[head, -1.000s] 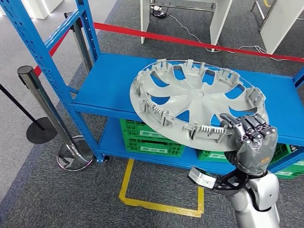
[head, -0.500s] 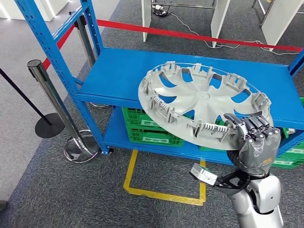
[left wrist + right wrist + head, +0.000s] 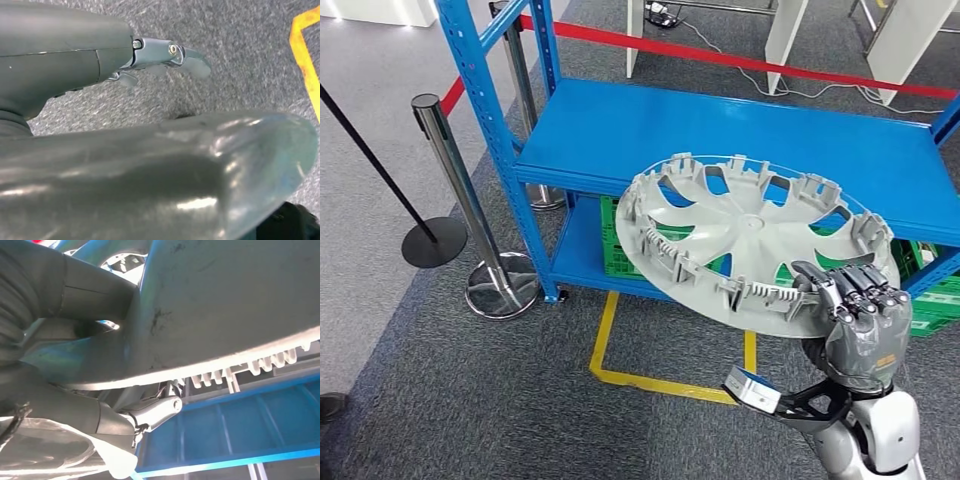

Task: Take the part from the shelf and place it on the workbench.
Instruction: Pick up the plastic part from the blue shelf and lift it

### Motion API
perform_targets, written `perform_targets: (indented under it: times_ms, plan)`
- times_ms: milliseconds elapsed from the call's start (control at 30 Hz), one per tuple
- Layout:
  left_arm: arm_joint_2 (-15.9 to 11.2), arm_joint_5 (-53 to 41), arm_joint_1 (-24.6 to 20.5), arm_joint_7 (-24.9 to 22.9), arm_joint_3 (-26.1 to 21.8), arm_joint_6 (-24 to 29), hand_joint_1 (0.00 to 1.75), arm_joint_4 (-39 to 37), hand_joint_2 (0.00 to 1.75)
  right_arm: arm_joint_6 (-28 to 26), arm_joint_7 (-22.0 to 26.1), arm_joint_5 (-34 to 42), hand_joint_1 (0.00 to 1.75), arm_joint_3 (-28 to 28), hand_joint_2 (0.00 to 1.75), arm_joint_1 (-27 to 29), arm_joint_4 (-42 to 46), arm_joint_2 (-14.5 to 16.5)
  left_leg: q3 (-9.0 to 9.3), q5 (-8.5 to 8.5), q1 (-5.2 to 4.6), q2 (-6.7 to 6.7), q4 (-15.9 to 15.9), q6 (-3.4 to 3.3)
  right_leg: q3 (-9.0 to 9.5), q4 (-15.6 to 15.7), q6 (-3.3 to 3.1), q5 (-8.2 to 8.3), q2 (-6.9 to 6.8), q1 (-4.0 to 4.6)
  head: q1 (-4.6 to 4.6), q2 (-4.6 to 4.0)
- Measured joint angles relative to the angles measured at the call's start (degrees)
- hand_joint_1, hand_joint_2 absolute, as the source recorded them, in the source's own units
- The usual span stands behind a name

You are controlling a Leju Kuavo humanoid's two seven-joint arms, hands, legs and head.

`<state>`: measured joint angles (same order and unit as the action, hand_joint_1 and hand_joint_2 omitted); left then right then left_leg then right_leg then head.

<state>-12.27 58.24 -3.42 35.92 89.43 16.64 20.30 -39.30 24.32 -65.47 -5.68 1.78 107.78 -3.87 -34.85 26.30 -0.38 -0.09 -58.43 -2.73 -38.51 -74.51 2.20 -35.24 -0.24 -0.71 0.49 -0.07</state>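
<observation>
In front of the blue shelf point(image 3: 637, 130), the right hand point(image 3: 860, 320) grips the wheel cover point(image 3: 743, 235) by its rim, probably light, stiff plastic.

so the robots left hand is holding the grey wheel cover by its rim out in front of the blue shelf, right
Not quite: it is the right hand that grips the grey wheel cover by its rim, as the head view shows. The left hand hangs over the carpet with nothing in it. The rest stands: the cover is held out in front of the blue shelf.
</observation>
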Motion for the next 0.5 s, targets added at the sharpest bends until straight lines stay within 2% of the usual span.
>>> perform_targets:
  times_ms: [33, 67, 100, 133, 167, 200, 233, 267, 300, 333, 400, 433, 467, 500]
  plan:
    - [0.0, 0.0, 0.0, 0.3, 0.0, 0.0, 0.00, 0.0, 0.00, 0.0, 0.1, -0.1, 1.75, 0.0, 1.75, 0.1, 0.0, -0.1, -0.71, -0.62, -0.30, -0.01, 0.0, -0.07, 2.24, 2.0, -0.64, 1.70, 0.04, 0.34, -0.01, 0.00]
    - [0.0, -0.1, -0.1, 0.5, 0.0, 0.0, 0.00, -0.1, 0.00, 0.0, 0.5, -0.1, 1.75, 0.1, 1.75, 0.3, 0.1, -0.2, -1.22, -1.20, -0.50, -0.02, 0.0, -0.12, 5.23, 5.4, -1.44, 3.02, 0.09, 0.81, -0.01, 0.00]
    - [0.0, -0.2, -0.2, 0.6, 0.0, 0.0, 0.00, -0.1, 0.00, 0.0, 1.1, 0.0, 1.75, 0.4, 1.75, 0.4, 0.4, -0.2, -1.62, -1.75, -0.74, -0.07, 0.0, -0.09, 8.73, 10.1, -2.30, 3.34, 0.09, 1.34, -0.01, 0.00]
    - [0.0, -0.3, -0.4, 0.7, 0.0, 0.0, 0.00, -0.1, 0.00, 0.0, 1.9, 0.3, 1.75, 0.7, 1.75, 0.5, 0.7, -0.3, -1.93, -2.33, -0.89, -0.11, 0.0, 0.02, 11.71, 14.5, -2.85, 2.93, 0.05, 1.72, -0.04, 0.00]
    - [0.0, -0.4, -0.6, 0.7, -0.1, 0.0, 0.00, -0.1, 0.00, 0.0, 2.7, 0.7, 1.75, 1.1, 1.75, 0.7, 1.1, -0.3, -2.17, -2.92, -0.92, -0.13, 0.0, 0.19, 13.66, 17.7, -3.18, 2.20, 0.02, 2.05, -0.03, 0.00]
    - [-0.2, -0.5, -0.7, 0.7, -0.1, 0.0, 0.00, -0.1, 0.00, 0.0, 3.3, 1.0, 1.75, 1.5, 1.75, 0.9, 1.3, -0.3, -2.44, -3.56, -0.95, -0.15, 0.1, 0.47, 14.60, 19.6, -3.27, 1.66, -0.06, 2.20, -0.01, 0.00]
    - [-0.4, -0.6, -0.9, 0.6, -0.1, 0.0, 0.00, -0.1, 0.00, 0.0, 3.8, 1.2, 1.75, 1.9, 1.75, 1.1, 1.5, -0.3, -2.71, -4.13, -0.95, -0.15, 0.2, 0.77, 14.45, 20.3, -3.20, 1.88, -0.09, 2.06, -0.01, 0.01]
    - [-0.6, -0.6, -1.0, 0.6, -0.1, 0.0, 0.00, -0.1, 0.00, 0.0, 4.0, 1.3, 1.75, 2.3, 1.75, 1.3, 1.6, -0.3, -3.01, -3.98, -0.90, -0.17, 0.1, 1.13, 14.00, 20.5, -3.31, 2.45, -0.19, 1.97, 0.00, 0.01]
    - [-0.7, -0.7, -1.1, 0.6, -0.2, -0.1, 0.00, -0.1, 0.00, 0.0, 4.2, 1.4, 1.75, 2.6, 1.75, 1.4, 1.8, -0.3, -3.37, -2.62, -0.85, -0.18, -0.7, 1.53, 13.42, 20.7, -3.51, 3.18, -0.28, 1.78, -0.04, 0.01]
    - [-0.9, -0.7, -1.2, 0.6, -0.3, -0.3, 0.00, -0.2, 0.00, 0.0, 4.2, 1.4, 1.75, 2.9, 1.75, 1.7, 1.9, -0.3, -3.78, -0.15, -0.74, -0.19, -2.4, 1.95, 12.75, 20.9, -3.69, 3.99, -0.37, 1.59, -0.12, 0.01]
    - [-1.0, -1.0, -1.5, 0.5, -0.5, -0.7, 0.00, -0.3, 0.00, 0.0, 4.0, 1.6, 1.75, 3.5, 1.75, 2.4, 2.1, -0.3, -4.76, 6.11, -0.20, -0.16, -8.8, 2.73, 11.33, 20.6, -3.91, 5.30, -0.53, 1.55, -0.20, 0.01]
    - [-1.0, -1.2, -1.6, 0.4, -0.7, -0.9, 0.00, -0.4, 0.00, 0.0, 3.7, 1.8, 1.75, 3.9, 1.75, 2.8, 2.2, -0.3, -5.10, 7.87, 0.08, -0.15, -12.4, 3.07, 10.54, 20.4, -3.83, 5.93, -0.63, 1.53, -0.20, 0.01]
    - [-1.1, -1.4, -1.8, 0.2, -0.9, -1.0, 0.00, -0.5, 0.00, 0.0, 3.3, 2.0, 1.75, 4.1, 1.75, 3.2, 2.3, -0.3, -5.04, 8.08, 0.36, -0.13, -15.1, 3.40, 9.60, 20.0, -3.72, 6.52, -0.72, 1.46, -0.18, 0.01]
    - [-1.1, -1.7, -1.9, 0.1, -1.2, -1.1, 0.00, -0.5, 0.00, 0.0, 2.9, 2.2, 1.75, 4.4, 1.75, 3.6, 2.3, -0.3, -4.31, 7.03, 0.63, -0.11, -16.3, 3.70, 8.52, 19.4, -3.55, 7.04, -0.78, 1.36, -0.19, 0.01]
